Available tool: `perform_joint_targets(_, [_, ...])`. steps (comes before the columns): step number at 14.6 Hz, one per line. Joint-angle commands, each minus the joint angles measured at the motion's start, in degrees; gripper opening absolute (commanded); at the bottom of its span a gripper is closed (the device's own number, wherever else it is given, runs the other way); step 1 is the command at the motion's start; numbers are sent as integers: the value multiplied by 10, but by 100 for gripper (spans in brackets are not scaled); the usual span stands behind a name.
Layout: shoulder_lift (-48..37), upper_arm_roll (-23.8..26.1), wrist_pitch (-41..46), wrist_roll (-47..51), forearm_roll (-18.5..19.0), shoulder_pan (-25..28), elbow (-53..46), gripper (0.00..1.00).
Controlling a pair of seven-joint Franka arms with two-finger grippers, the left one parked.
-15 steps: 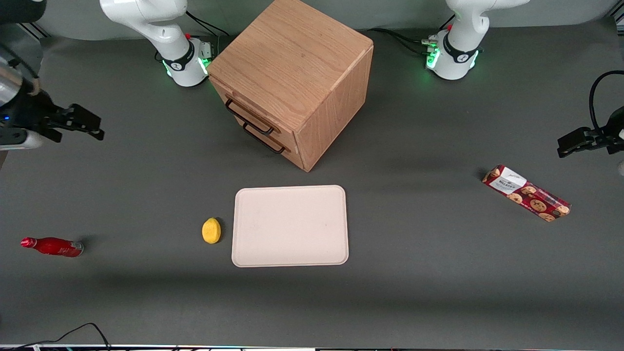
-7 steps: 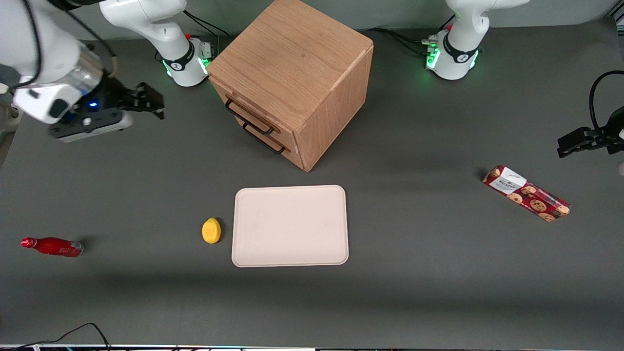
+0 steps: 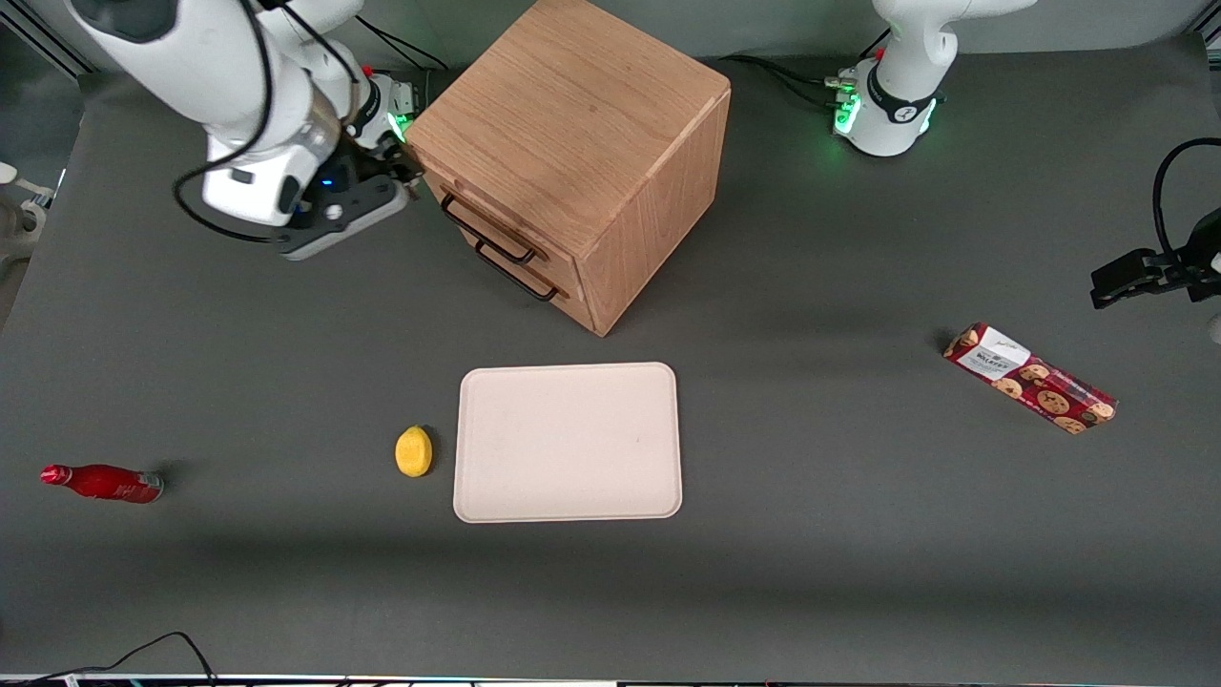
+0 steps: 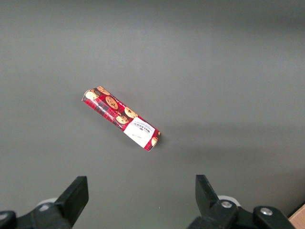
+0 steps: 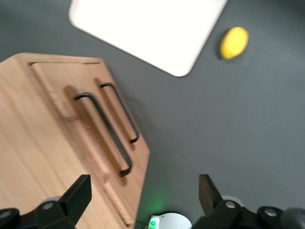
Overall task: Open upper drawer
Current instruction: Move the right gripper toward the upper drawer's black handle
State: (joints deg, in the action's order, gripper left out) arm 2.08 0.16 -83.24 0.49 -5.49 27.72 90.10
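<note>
The oak cabinet (image 3: 582,124) stands near the arm bases, farther from the front camera than the tray. Its upper drawer (image 3: 458,196) sits flush with the cabinet front, and its thin black bar handle (image 3: 485,231) lies just above the lower drawer's handle (image 3: 515,274). My right gripper (image 3: 401,177) hangs open and holds nothing, beside the cabinet's top front corner at the end of the upper handle nearest the working arm's base. In the right wrist view the upper handle (image 5: 105,133) and lower handle (image 5: 121,112) lie ahead of the gripper (image 5: 144,193), whose fingers (image 5: 81,191) are spread wide.
A pale tray (image 3: 569,441) lies in front of the cabinet, with a yellow lemon (image 3: 413,450) beside it. A red bottle (image 3: 103,482) lies toward the working arm's end, and a cookie box (image 3: 1030,378) toward the parked arm's end. The working arm's base (image 3: 367,124) stands close to the cabinet.
My right gripper has swept in from the working arm's end of the table to the cabinet's top front corner, staying open. The drawers have not moved.
</note>
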Motion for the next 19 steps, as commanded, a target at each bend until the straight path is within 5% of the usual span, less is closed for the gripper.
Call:
perform_joint_targets(1, [7,-17,2,-14,-15,48,-8,100])
perform_joint_targets(5, [20,-18,0,-35,-18,43,-4,100])
perform_joint_targets(8, [43,-32,-1,-87,-61,31,0,100])
perform_joint_targets(19, [59,-34,-97,-133,-77,30,98,100])
